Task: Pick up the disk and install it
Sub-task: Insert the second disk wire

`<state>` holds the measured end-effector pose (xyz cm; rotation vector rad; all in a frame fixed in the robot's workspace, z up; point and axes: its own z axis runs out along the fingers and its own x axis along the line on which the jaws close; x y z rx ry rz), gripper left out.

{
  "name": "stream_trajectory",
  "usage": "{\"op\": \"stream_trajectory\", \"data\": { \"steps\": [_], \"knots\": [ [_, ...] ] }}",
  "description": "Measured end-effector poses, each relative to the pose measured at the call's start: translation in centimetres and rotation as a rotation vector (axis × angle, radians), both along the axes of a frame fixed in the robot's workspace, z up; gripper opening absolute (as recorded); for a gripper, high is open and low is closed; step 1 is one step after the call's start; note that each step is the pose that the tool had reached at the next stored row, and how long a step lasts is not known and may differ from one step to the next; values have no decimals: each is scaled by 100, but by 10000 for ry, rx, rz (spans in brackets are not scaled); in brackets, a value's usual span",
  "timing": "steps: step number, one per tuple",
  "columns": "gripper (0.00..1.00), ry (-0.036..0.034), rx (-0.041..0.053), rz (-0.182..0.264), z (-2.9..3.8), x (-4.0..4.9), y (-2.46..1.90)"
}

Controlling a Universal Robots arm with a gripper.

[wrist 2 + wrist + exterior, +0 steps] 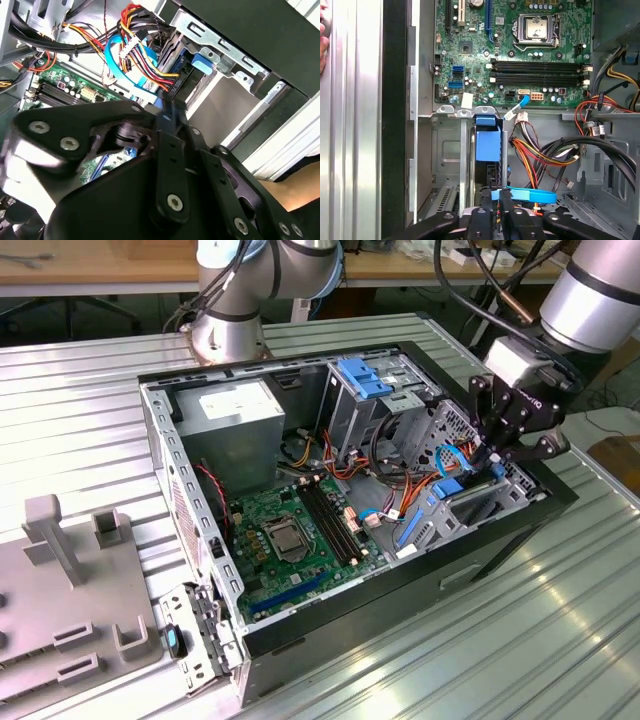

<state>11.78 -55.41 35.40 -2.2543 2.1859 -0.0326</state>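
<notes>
The disk (pixel 468 498) sits in the drive bay at the exterior view's right end of the open computer case (pixel 160 440), its dark body flanked by bright blue rails. In both wrist views the disk (pixel 487 142) (pixel 182 75) lies edge-on between the bay's metal walls. My gripper (pixel 497 462) hangs right over the bay. Its black fingers (pixel 506 200) are drawn together at the disk's near end, beside a blue flat cable (pixel 525 195). In the second wrist view the gripper (pixel 167 112) meets the disk's end; whether it clamps anything is hidden.
The case holds a green motherboard (pixel 290 530), a grey power supply box (pixel 235 410), a metal cage with a blue latch (pixel 365 380) and bundles of coloured wires (pixel 540 150) close to the bay. A grey fixture (pixel 70 580) lies on the ribbed table. A hand (pixel 322 35) shows at one edge.
</notes>
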Motion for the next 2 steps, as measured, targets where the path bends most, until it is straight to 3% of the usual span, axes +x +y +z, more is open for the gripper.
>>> {"op": "stream_trajectory", "data": {
  "steps": [2],
  "knots": [
    [11,-1,0,0,0,0,0]
  ]
}}
